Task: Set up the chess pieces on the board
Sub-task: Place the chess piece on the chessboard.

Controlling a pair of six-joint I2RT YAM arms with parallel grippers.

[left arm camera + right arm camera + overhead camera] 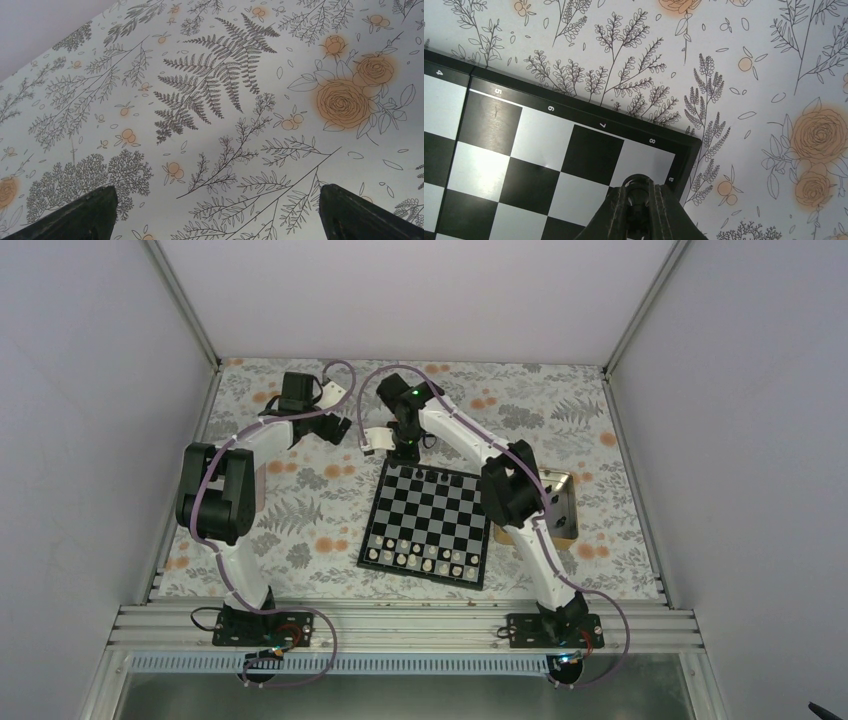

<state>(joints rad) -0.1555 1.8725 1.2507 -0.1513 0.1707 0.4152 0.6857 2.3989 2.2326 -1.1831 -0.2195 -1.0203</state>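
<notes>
The board (440, 520) lies mid-table, with a few black chess pieces (432, 474) on its far row and white chessmen along its near rows. My right gripper (404, 447) hovers over the board's far left corner. In the right wrist view the right gripper (640, 194) is shut on a small black chess piece (639, 181) above the corner square of the board (539, 165) marked a and 8. My left gripper (336, 428) stays left of the board, over the floral cloth. Its fingers (85, 215) stand wide apart, and the left gripper (217, 195) is open and holds nothing.
A tan-rimmed tray (563, 502) sits right of the board, partly hidden by the right arm. White chessmen (420, 558) fill the board's near rows. Grey walls enclose the floral tablecloth (300, 510) at the back and on both sides.
</notes>
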